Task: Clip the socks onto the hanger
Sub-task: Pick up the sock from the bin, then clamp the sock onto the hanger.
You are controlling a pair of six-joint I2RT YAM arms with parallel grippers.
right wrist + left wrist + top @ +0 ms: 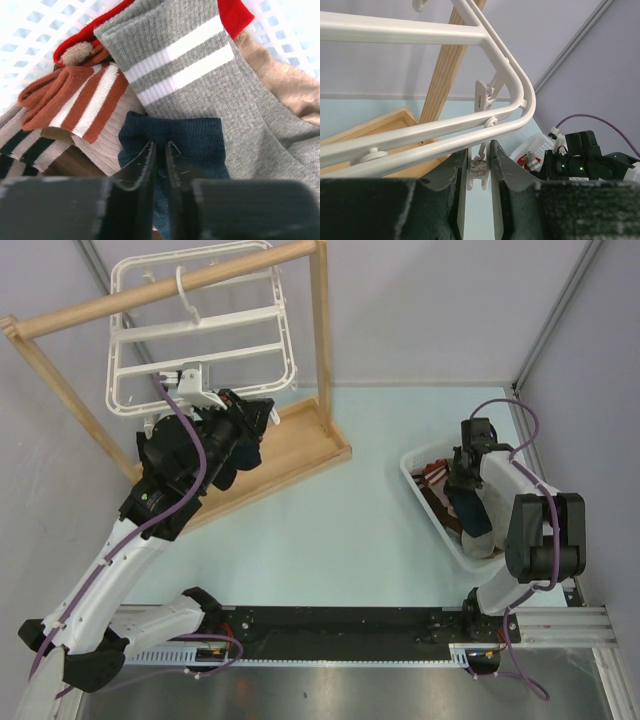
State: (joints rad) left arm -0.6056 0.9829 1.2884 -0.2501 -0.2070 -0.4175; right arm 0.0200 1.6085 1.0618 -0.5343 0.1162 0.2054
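Your right gripper [160,146] is pinched on the navy sock [185,137] in the white basket [432,510] at 3 o'clock; in the wrist view its cuff edge runs 9 to 3. Your left gripper [479,150] clamps a clip [479,172] dangling from the hanger [200,323] at 11 o'clock, long bars running 9 to 3.

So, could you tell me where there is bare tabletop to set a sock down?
The pale teal tabletop is bare between the wooden stand's base, the white plastic basket and the black near rail. Inside the basket it is crowded with striped socks.
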